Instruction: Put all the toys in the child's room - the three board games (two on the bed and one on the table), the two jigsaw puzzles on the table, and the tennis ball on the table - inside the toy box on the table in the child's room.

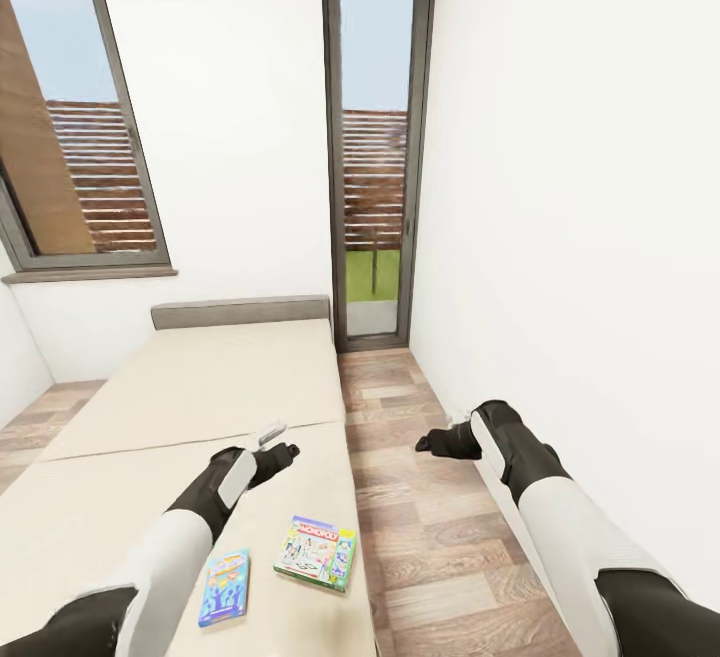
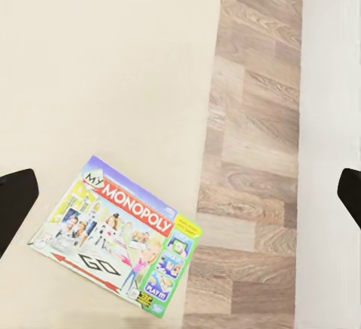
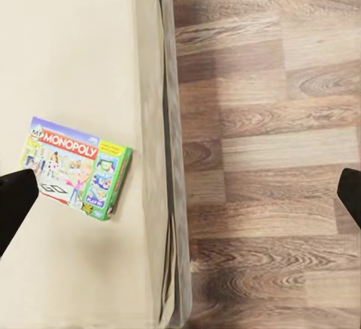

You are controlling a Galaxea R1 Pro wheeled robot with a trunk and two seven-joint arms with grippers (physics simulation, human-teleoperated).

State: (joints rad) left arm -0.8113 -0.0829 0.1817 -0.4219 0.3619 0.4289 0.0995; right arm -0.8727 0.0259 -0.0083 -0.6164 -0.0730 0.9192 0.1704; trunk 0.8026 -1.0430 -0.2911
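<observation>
Two board games lie on the beige bed (image 1: 200, 387) near its foot end. One is a blue cartoon-printed box (image 1: 224, 587); the other is a white-green Monopoly box (image 1: 316, 552) (image 2: 116, 236) (image 3: 77, 167) close to the mattress edge. My left gripper (image 1: 283, 452) (image 2: 183, 201) hovers open above the bed just beyond the Monopoly box, holding nothing. Over the wood floor beside the bed, my right gripper (image 1: 428, 443) (image 3: 180, 197) is open and empty; its black fingertips (image 3: 15, 205) sit far apart.
A strip of wood-plank floor (image 1: 400, 497) runs between the bed and the white right wall (image 1: 580, 237). A tall dark-framed glass door (image 1: 375, 147) stands at the far end, a slatted window (image 1: 80, 137) to the left. The grey headboard (image 1: 240, 312) backs the bed.
</observation>
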